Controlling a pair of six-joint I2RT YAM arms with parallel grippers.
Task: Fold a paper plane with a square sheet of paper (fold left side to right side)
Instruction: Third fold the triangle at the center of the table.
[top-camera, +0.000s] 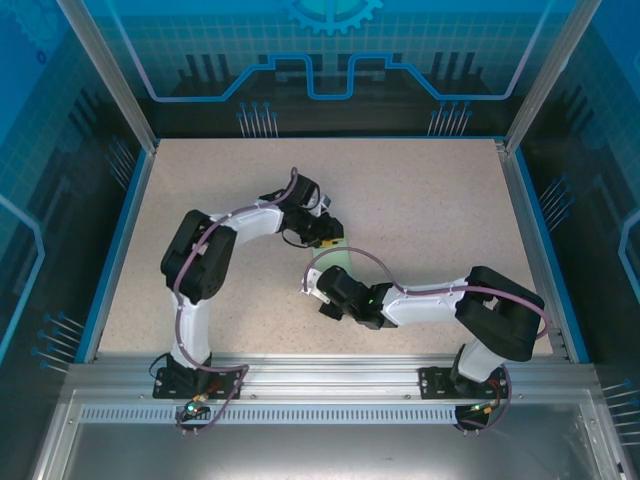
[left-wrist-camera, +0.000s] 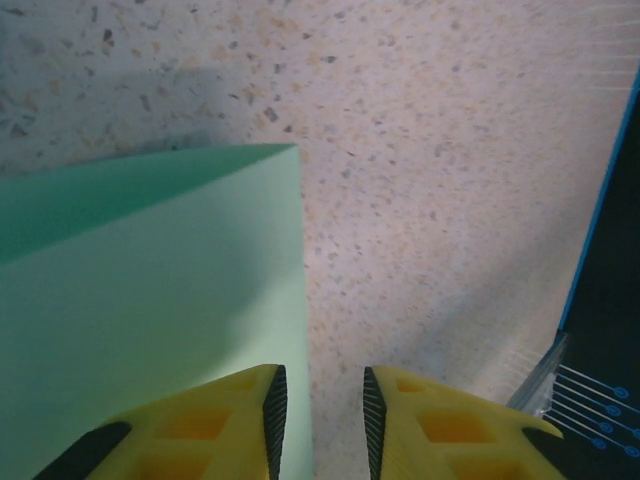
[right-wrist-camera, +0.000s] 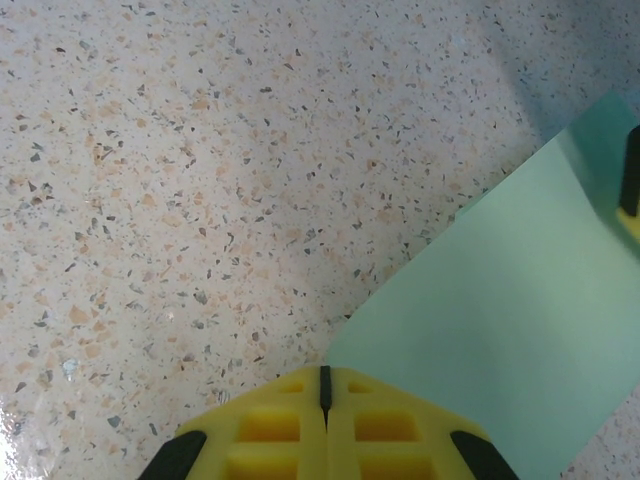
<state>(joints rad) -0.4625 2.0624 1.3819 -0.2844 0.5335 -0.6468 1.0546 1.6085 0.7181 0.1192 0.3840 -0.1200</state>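
Fold step: left hand lining up on the sheet's edge, right hand down at its corner.
The square sheet of paper (top-camera: 337, 256) lies mid-surface (top-camera: 450, 200) between both hands; from the left wrist it looks creased or bent, can't tell which. Left hand (left-wrist-camera: 320, 385): fingers slightly apart, sheet edge just under the gap, nothing clamped that I can see. Right hand (right-wrist-camera: 323, 375): fingers pressed together, tip at the sheet's near corner, probably pinning it. I'd pinch only the edge, carry it low to the right side, match corners, then crease.
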